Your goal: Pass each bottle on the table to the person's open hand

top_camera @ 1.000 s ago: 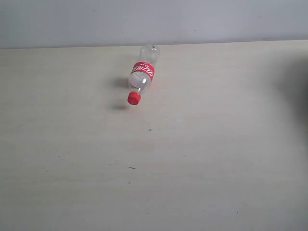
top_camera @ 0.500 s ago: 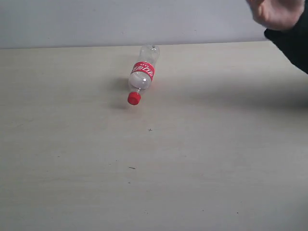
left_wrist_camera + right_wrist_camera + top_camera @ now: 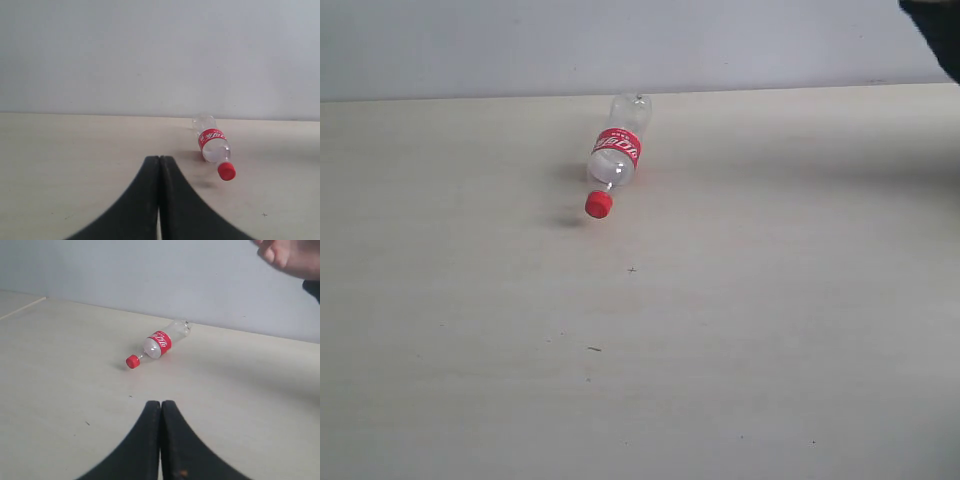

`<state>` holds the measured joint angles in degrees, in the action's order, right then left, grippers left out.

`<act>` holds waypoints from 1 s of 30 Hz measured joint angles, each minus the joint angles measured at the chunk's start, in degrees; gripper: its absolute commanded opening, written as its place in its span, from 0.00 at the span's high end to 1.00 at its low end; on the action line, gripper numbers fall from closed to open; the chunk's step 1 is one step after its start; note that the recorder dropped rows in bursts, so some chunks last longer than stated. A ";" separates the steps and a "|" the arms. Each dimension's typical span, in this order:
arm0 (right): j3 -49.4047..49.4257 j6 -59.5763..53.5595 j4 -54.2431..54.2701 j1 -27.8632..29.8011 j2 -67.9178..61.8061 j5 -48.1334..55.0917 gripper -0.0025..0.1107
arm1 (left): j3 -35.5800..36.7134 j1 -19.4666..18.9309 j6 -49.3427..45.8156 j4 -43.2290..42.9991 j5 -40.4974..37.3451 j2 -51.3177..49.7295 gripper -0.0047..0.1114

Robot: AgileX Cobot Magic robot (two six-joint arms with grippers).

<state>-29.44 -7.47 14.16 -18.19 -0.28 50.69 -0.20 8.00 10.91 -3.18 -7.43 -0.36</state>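
One clear bottle with a red label and red cap lies on its side near the far edge of the pale table, cap pointing toward the near side. The same bottle shows in the left wrist view and in the right wrist view. My left gripper is shut and empty, well short of the bottle. My right gripper is shut and empty too, also apart from it. Part of the person's hand shows high in the right wrist view with fingers curled; only a black sleeve shows in the exterior view.
A plain grey wall rises behind the table's far edge. A few tiny dark specks mark the tabletop. Neither arm shows in the exterior view.
The person's hand and sleeve came in at the upper right half a second ago and have drawn back up; only the sleeve's corner stays. The bottle has not moved.
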 measured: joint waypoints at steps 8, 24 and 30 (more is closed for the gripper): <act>0.00 0.10 3.11 0.00 0.00 -2.21 0.98 | 0.00 0.00 0.00 0.00 0.00 0.00 0.96; 0.00 0.09 2.45 0.00 0.00 -3.13 0.98 | 0.00 0.00 0.00 0.00 0.00 0.00 0.96; 0.00 -2.17 1.61 0.00 0.00 -1.51 0.98 | 0.00 0.00 0.00 0.00 0.00 0.00 0.96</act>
<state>-29.44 -9.64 15.76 -18.19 -0.28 49.18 -0.20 8.00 10.91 -3.18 -7.43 -0.36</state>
